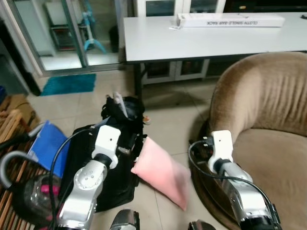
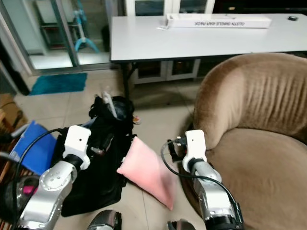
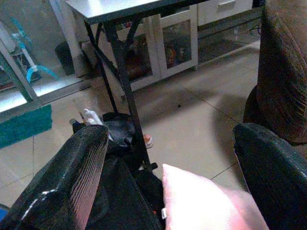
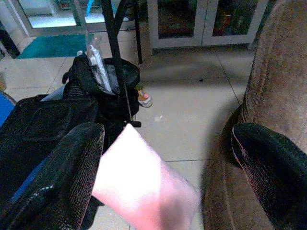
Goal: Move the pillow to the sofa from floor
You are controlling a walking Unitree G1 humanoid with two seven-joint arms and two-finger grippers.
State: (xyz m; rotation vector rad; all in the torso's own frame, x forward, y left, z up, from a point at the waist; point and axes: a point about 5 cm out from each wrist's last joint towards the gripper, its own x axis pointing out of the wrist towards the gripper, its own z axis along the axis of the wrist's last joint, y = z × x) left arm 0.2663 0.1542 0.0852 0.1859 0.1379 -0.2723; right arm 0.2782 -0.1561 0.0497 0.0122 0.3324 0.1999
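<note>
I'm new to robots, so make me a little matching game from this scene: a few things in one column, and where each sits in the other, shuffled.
Things:
1. pillow
2. white box
3. teal mat
4. sofa

Places:
A. on the grey table
B. on the robot's right, brown and rounded
C. on the floor by the glass door
D. leaning on the black bag, in front of both open grippers

Pairs: 1-D, 2-A, 3-C, 4-B
</note>
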